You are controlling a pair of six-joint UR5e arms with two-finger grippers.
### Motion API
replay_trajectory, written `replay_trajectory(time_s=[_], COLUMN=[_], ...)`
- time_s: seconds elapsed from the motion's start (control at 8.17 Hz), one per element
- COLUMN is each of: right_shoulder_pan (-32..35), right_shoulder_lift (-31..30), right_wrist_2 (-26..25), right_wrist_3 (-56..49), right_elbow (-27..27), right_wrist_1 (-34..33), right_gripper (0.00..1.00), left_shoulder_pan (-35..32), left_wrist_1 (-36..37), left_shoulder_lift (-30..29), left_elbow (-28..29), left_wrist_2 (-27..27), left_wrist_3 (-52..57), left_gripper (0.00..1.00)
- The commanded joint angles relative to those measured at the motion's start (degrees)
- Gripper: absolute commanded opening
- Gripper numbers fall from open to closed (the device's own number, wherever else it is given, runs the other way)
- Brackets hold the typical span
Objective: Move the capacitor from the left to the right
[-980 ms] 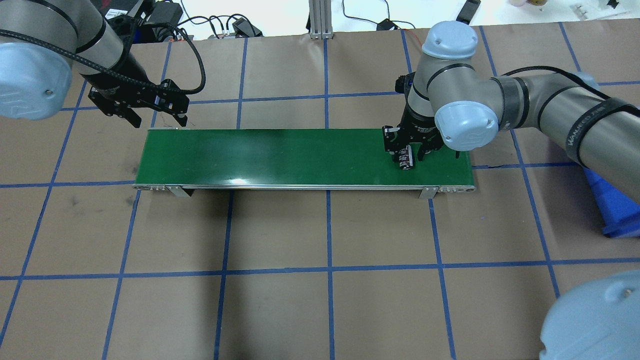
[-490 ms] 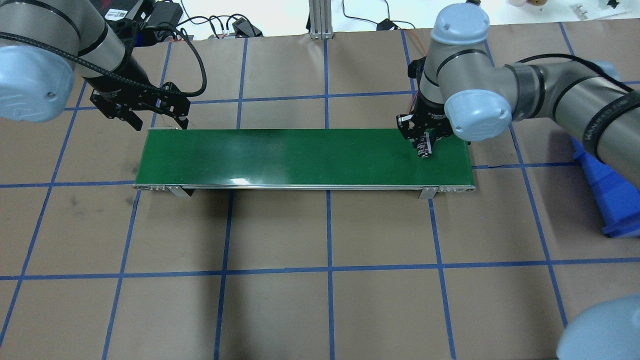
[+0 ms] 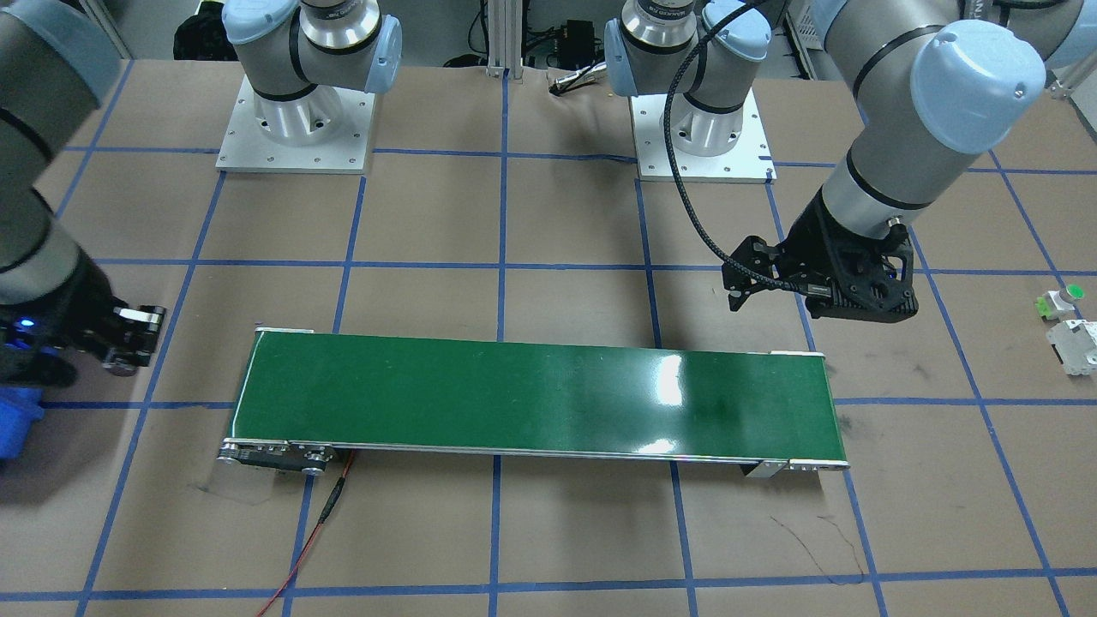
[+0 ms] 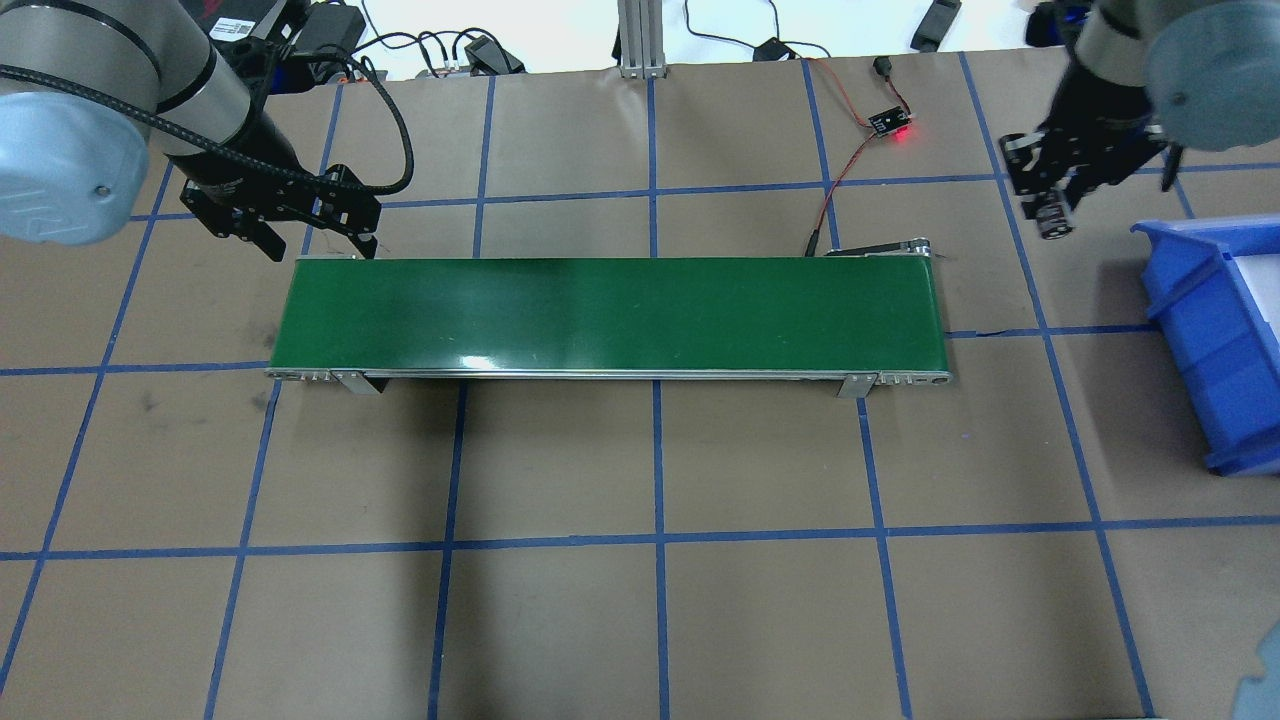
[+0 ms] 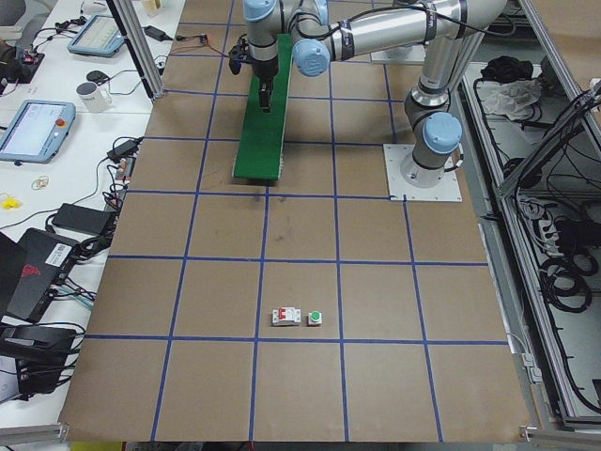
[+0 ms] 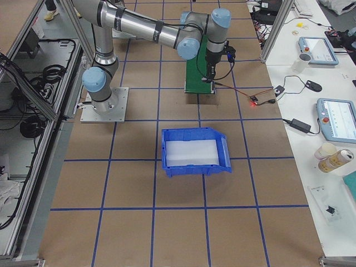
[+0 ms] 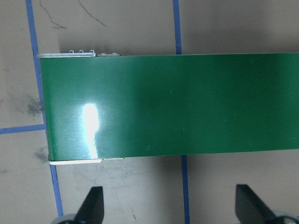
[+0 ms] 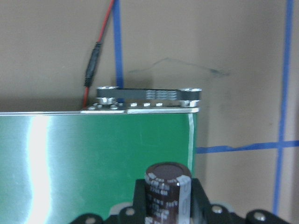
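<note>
The capacitor (image 8: 167, 189) is gripped in the right hand (image 4: 1052, 205), whose fingers are closed on its sides. In the right wrist view only its upper part is seen, at the bottom centre of the frame. The rest is hidden by the hand's black body and cut off by the lower edge. In the overhead view this hand is found in the upper right, off the green belt (image 4: 610, 315) and beside the blue bin (image 4: 1180, 300), which is itself cut by the right edge. The hand is blurred there, so the capacitor is made out only as a small dark blot. In the front-facing view the capacitor cannot be made out at all.

The left hand (image 4: 315, 235) is seen in the upper left of the overhead frame, spread wide with nothing in it. In its wrist view only two dark fingertips (image 7: 93, 205) are shown, with bare desk (image 7: 140, 186) between them.
</note>
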Motion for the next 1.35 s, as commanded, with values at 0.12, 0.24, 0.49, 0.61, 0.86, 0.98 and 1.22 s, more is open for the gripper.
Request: replay_trajectory(time_s=[0.12, 0.24, 0.49, 0.61, 0.86, 0.98, 1.22], right_shoulder_pan=[-19.7, -23.4, -27.7, -27.9, -28.4, -28.4, -28.5], right_shoulder_lift=[2.1, 5.1, 11.7, 13.0, 14.2, 13.9, 10.2], right_wrist_2=[-1.9, -1.6, 0.4, 0.5, -2.5, -2.0, 0.1], right_wrist_3=[-29.8, -36.8, -43.2, -43.7, -43.8, -43.6, -43.7], right_elbow=[-1.5, -1.5, -1.0, -0.1, 1.5, 1.5, 1.5], right_wrist_1=[-2.8, -7.3, -13.1, -13.9, -15.1, -15.4, -15.4], right_gripper=[0.00, 0.00, 0.00, 0.00, 0.00, 0.54, 1.00], left_shoulder_pan=[0.0, 0.0, 0.1, 0.0, 0.0, 0.0, 0.1], left_wrist_1=[0.0, 0.0, 0.0, 0.0, 0.0, 0.0, 0.0], left_shoulder_lift=[0.0, -0.1, 0.0, 0.0, 0.0, 0.0, 0.0], left_elbow=[0.0, 0.0, 0.0, 0.0, 0.0, 0.0, 0.0], left_wrist_2=[0.0, 0.0, 0.1, 0.0, 0.1, 0.1, 0.1], left_wrist_3=[-0.2, -0.2, 0.3, -0.1, 0.4, 0.6, 0.4], left_gripper=[1.00, 1.00, 1.00, 1.00, 1.00, 1.00, 1.00])
